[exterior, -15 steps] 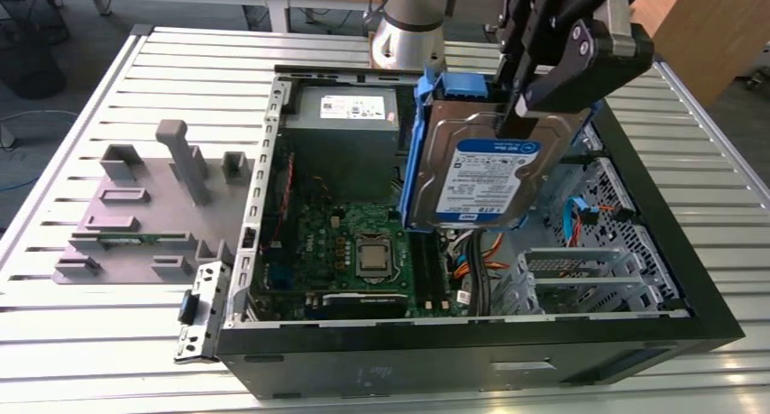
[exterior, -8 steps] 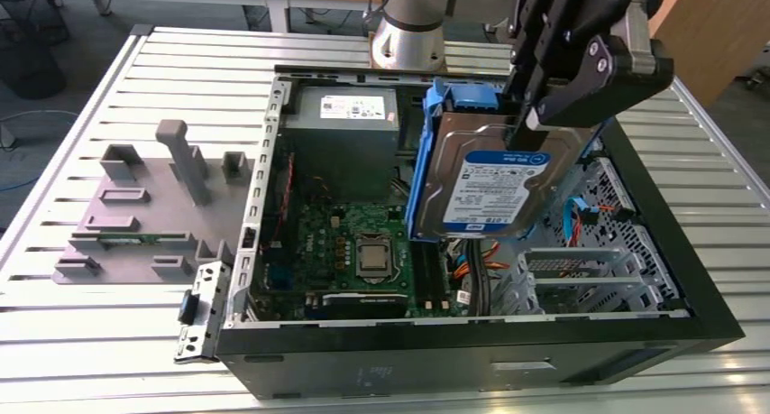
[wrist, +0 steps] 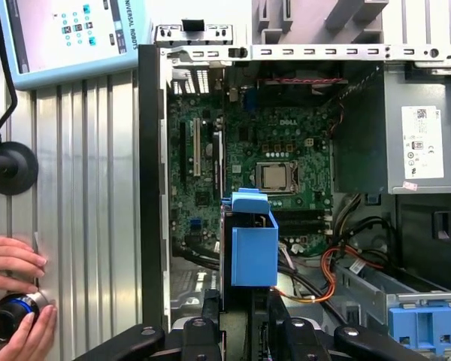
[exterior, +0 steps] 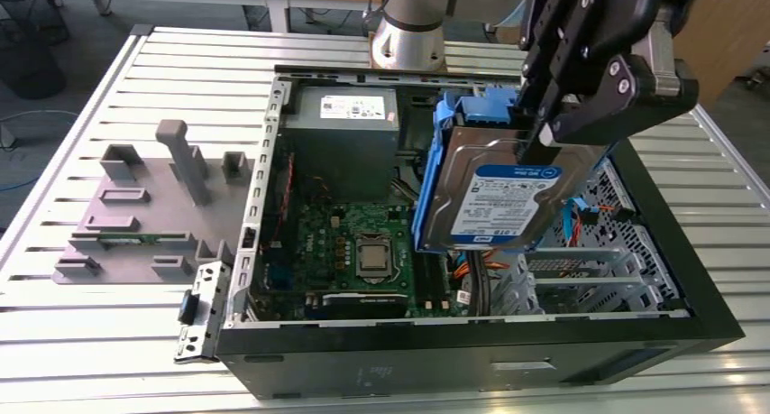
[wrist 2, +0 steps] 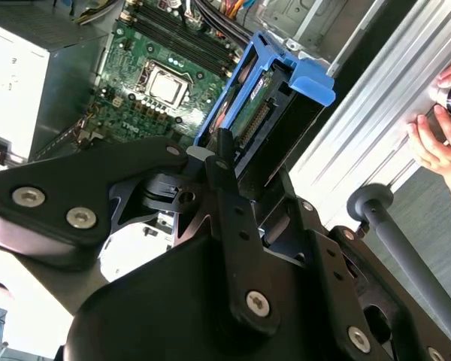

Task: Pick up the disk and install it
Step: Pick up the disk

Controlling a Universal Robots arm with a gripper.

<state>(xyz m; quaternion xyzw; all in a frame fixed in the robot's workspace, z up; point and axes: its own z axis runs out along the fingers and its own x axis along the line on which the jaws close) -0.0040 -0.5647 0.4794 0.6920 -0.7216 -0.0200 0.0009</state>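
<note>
Silver-grey disk (exterior: 488, 161) with white-and-blue label (exterior: 511, 202), blue rails (exterior: 430, 188); green motherboard (exterior: 343, 238); black case (exterior: 481, 364); ribbed silver counter (exterior: 96, 342); black end effector (exterior: 542, 134).

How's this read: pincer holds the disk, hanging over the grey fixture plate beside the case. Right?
Not quite. The pincer does hold the disk, but over the open computer case, not the grey fixture plate beside it. The exterior view shows this.
</note>
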